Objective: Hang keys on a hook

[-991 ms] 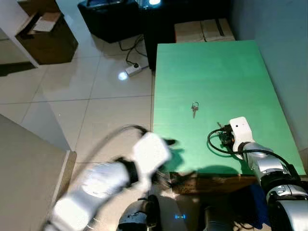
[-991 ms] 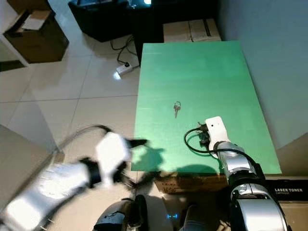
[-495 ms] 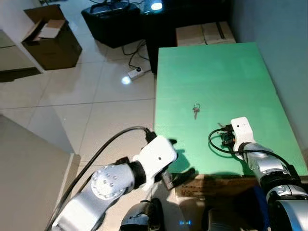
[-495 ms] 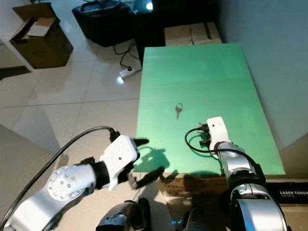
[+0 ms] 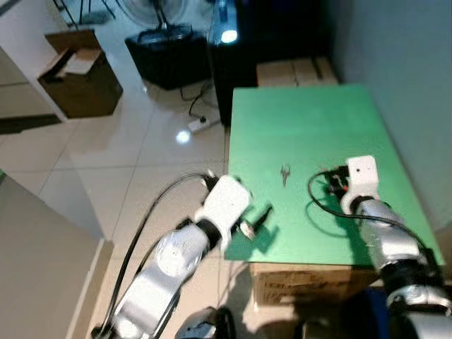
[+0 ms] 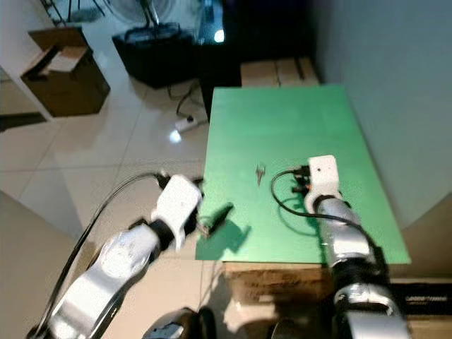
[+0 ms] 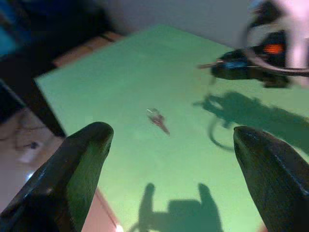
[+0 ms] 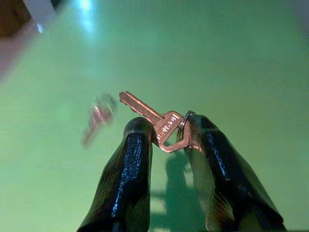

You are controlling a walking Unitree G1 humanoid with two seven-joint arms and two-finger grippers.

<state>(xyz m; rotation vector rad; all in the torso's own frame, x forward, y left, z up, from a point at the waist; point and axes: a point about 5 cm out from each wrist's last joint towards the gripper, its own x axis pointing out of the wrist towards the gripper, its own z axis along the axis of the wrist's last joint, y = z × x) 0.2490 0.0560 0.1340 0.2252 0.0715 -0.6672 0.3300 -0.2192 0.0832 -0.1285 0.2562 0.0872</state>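
Pinching a copper key [image 8: 157, 124] by its head, the right gripper [image 8: 168, 140] has its 2 black fingers [image 8: 129, 179] closed on it above the green table [image 5: 311, 127], the blade sticking out past the tips. A second, blurred set of keys [image 5: 284, 172] lies flat on the green top just beyond, near the table's middle. The left gripper [image 7: 169, 169] hangs over the table's near left edge, its 2 fingers spread wide with nothing between them. On the tiled floor [image 5: 106, 155] to the left sit a cardboard box [image 5: 79, 78] and a white power strip [image 5: 198, 125].
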